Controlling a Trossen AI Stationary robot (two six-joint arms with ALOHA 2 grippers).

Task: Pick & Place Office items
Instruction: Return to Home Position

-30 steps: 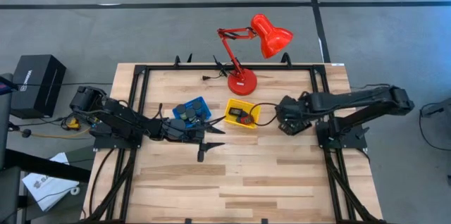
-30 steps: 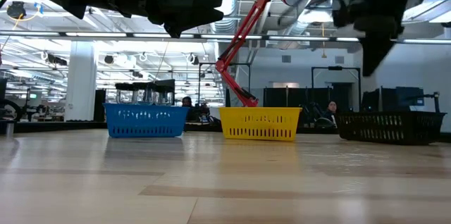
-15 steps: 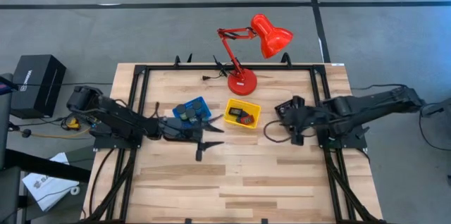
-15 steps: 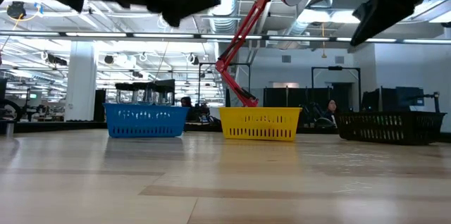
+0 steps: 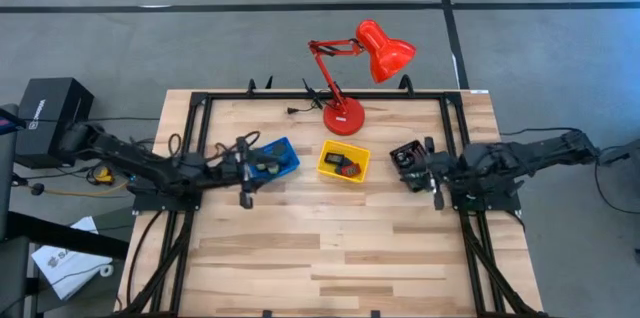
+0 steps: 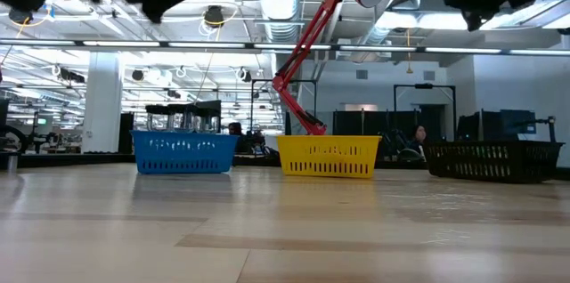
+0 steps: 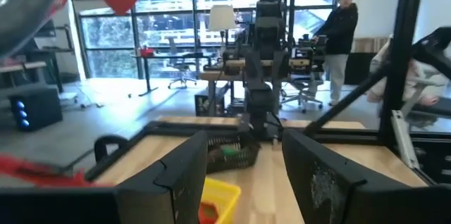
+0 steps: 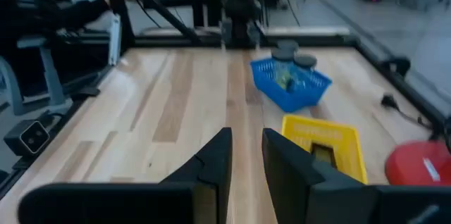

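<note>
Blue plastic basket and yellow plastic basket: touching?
Apart. The low view shows an open gap between the blue plastic basket and the yellow plastic basket; the high view agrees.

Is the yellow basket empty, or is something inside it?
Not empty. The high view shows a dark item with a red part lying in the yellow basket; its kind cannot be told.

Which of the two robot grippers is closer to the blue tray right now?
The left. The left gripper is just beside the blue tray; the right gripper is across the table, beyond the yellow tray, next to the black bin.
</note>
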